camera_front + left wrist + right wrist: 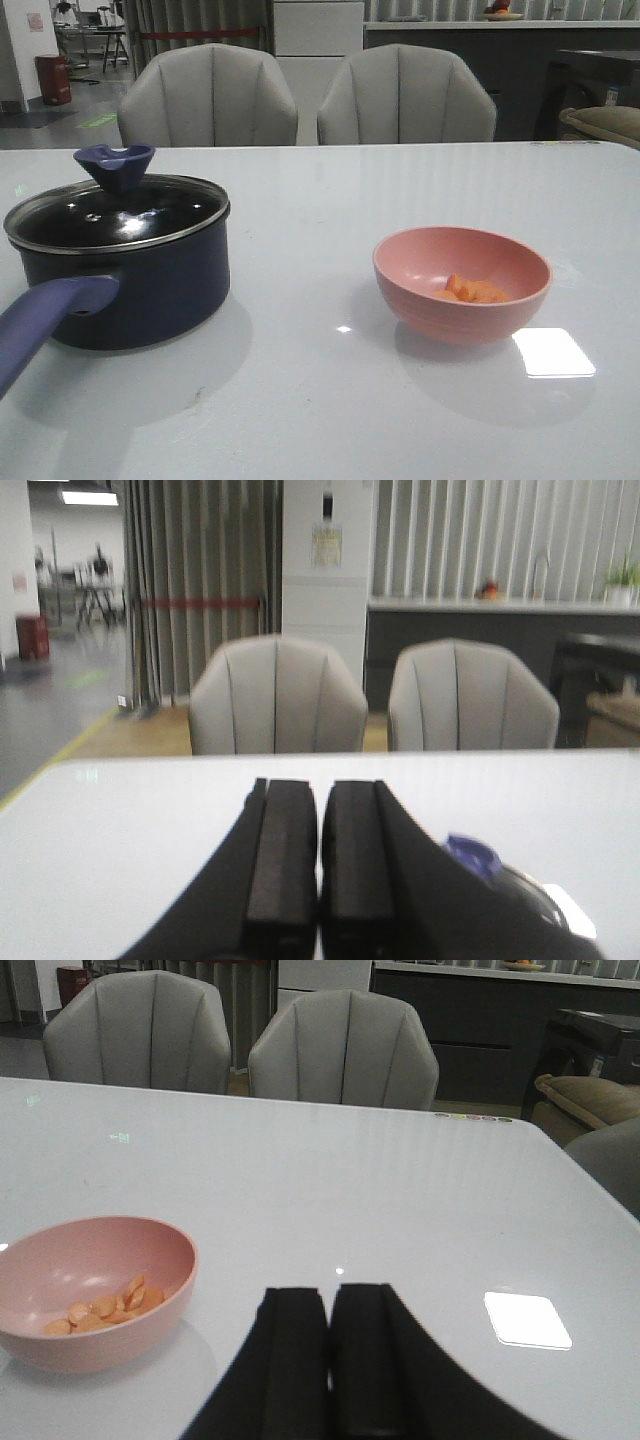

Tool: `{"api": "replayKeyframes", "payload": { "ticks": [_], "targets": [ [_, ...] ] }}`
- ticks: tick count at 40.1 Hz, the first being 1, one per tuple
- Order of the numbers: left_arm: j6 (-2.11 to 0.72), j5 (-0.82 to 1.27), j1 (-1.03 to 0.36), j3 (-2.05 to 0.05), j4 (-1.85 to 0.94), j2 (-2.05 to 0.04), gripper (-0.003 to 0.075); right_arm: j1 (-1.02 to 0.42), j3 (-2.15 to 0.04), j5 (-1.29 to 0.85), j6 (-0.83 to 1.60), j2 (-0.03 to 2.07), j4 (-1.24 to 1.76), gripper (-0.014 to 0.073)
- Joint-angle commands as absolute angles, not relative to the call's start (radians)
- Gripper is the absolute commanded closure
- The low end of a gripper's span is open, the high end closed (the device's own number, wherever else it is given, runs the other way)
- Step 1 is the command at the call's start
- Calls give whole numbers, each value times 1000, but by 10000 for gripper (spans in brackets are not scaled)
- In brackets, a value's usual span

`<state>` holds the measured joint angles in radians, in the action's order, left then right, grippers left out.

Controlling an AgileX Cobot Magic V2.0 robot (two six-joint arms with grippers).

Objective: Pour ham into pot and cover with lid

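Observation:
The dark navy pot (140, 290) stands on the white table at the left, its purple-blue handle (45, 320) pointing toward the front. The glass lid (115, 212) lies on the pot, with its flared purple-blue knob (114, 165) on top; the knob also shows in the left wrist view (472, 853). A pink bowl (462, 283) at the right holds the ham (473, 291), a small heap of orange chunks; both also show in the right wrist view, the bowl (90, 1290) and the ham (105, 1307). My left gripper (320, 785) is part open and empty. My right gripper (329, 1290) is part open and empty, beside the bowl. Neither gripper shows in the front view.
The white table (320, 200) stretches between pot and bowl. Two grey chairs (208, 97) (405, 97) stand behind its far edge. A bright light reflection (553, 352) lies on the tabletop right of the bowl.

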<state>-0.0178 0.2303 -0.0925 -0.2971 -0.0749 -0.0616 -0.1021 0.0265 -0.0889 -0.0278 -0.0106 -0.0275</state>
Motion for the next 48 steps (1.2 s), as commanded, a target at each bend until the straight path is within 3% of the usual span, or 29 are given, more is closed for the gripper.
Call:
{"api": "replayKeyframes", "payload": {
  "ticks": [1, 24, 28, 36, 38, 48],
  "targets": [
    [-14, 279, -97, -388, -84, -126, 600, -95, 22, -6, -28, -30, -44, 445],
    [-14, 289, -97, -395, -84, -179, 590, -95, 22, -6, -28, -30, -44, 445],
    [-14, 318, -97, -397, -84, -181, 523, -95, 22, -6, -28, -30, -44, 445],
    [-14, 322, -97, -397, -84, -181, 206, -95, 22, -6, -28, -30, -44, 445],
    [-14, 322, -97, -397, -84, -181, 165, -95, 22, -6, -28, -30, -44, 445],
    [-14, 319, -97, -382, -124, -181, 225, -95, 22, -6, -28, -30, -44, 445]
  ]
}}
